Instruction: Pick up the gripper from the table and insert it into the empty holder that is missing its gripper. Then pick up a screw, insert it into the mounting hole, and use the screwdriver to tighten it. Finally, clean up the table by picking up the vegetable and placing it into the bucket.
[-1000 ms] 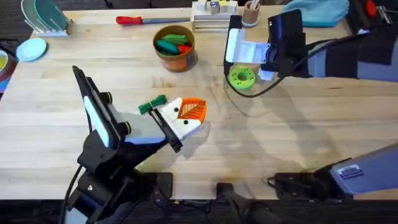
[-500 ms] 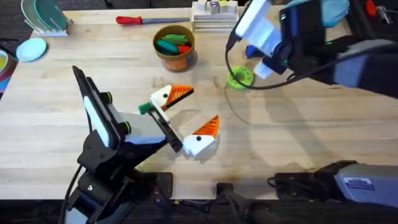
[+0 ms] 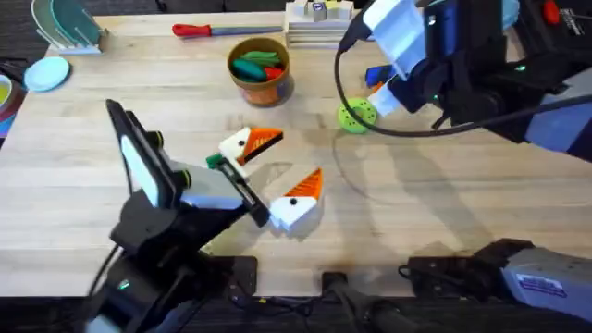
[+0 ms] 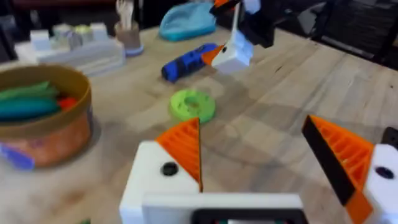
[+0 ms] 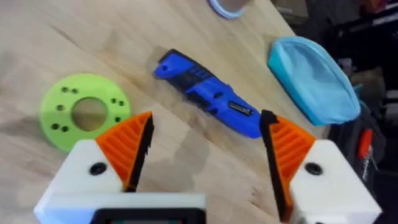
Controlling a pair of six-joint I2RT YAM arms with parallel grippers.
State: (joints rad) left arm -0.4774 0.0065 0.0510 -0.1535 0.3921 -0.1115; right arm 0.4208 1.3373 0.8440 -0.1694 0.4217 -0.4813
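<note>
Near the table's far edge my right gripper hangs open and empty over the screwdriver — left gripper likewise open. Bucket seemingly holds vegetables already — screw tightening remains, I judge.

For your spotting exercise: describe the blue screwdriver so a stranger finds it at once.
Start at the table's far right side, under the right hand. Next to the green disc lies the screwdriver. It is blue, stubby and pen-shaped, unlike the red-handled one at the far edge.
</note>
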